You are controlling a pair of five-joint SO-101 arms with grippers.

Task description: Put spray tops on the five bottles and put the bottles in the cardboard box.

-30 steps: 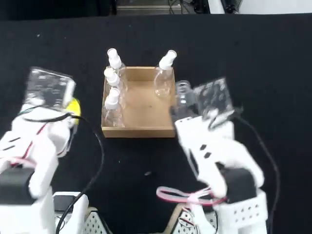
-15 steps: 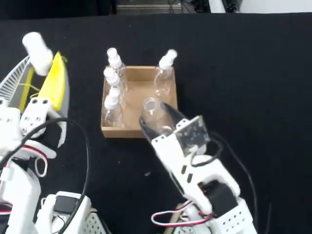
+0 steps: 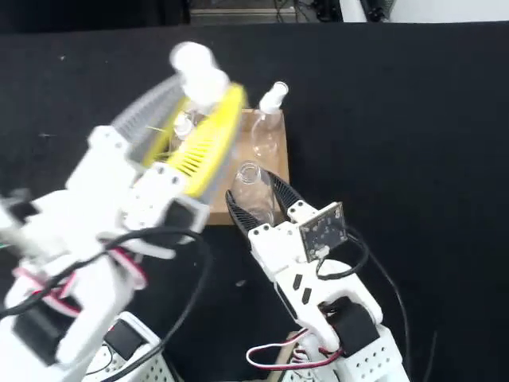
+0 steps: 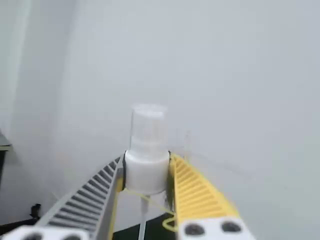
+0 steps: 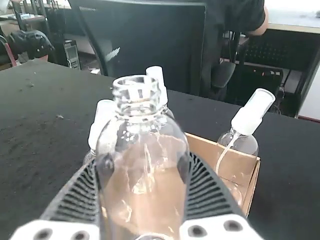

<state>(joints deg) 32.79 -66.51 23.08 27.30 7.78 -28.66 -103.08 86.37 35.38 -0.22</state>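
High view shows the right gripper (image 3: pixel 253 195) with its dark ribbed jaws clamped on the round body of a clear bottle with no top (image 3: pixel 248 177). The bottle is held upright at the near edge of the brown cardboard box (image 3: pixel 280 155), toward its right near corner. It is lifted off the black table (image 3: pixel 398 119).

The left gripper (image 3: pixel 205 86), with one grey and one yellow finger, is raised over the left side of the box. Its jaws are closed on a white spray top with a clear cap (image 3: pixel 197 68).

I judge the bottle to be light, smooth and thin-walled, so a hard squeeze may dent it or let it slip. The present hold on the wide body, below the shoulder, seems the right place, because it leaves the neck free. The spray top is also light. From the left wrist view it is held by the white collar (image 4: pixel 146 165), and a thin tube hangs under it that looks easy to bend. This tube must enter the neck first.

By count there is one open bottle, one loose spray top and one box. In the right wrist view three capped bottles stand in the box, one of them at the far right corner (image 5: pixel 242 135). A further one may be hidden.
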